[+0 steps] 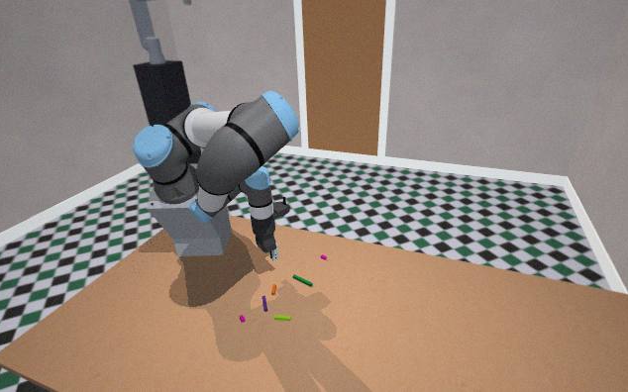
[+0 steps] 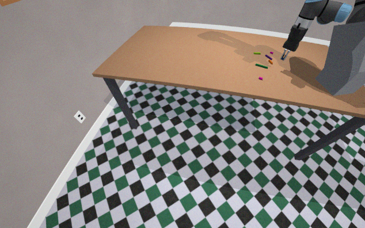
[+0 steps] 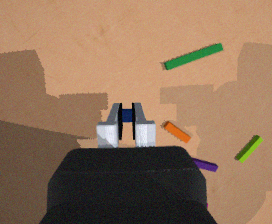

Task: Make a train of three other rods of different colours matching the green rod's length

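Observation:
My gripper (image 1: 274,256) (image 2: 284,57) is shut on a small blue rod (image 3: 127,116) and holds it above the table, on the robot-base side of the other rods. The green rod (image 1: 302,280) (image 2: 261,66) (image 3: 193,56) lies flat. The orange rod (image 1: 273,289) (image 2: 270,62) (image 3: 177,132) lies nearest the gripper in the wrist view. The purple rod (image 1: 264,303) (image 2: 269,57) (image 3: 207,165) is partly hidden there by the gripper body. The lime rod (image 1: 282,318) (image 2: 257,53) (image 3: 249,149) lies farther right. One magenta rod (image 1: 324,257) (image 2: 261,78) lies beyond the green rod, another magenta rod (image 1: 242,319) (image 2: 272,52) near the purple one.
The wooden table (image 1: 461,322) (image 2: 167,57) bears the separate, differently turned rods. The robot's grey base (image 1: 198,233) (image 2: 351,57) stands at one end of it. Arm shadows fall across the orange, purple and lime rods' area. The table edge runs beyond the far magenta rod in the top view.

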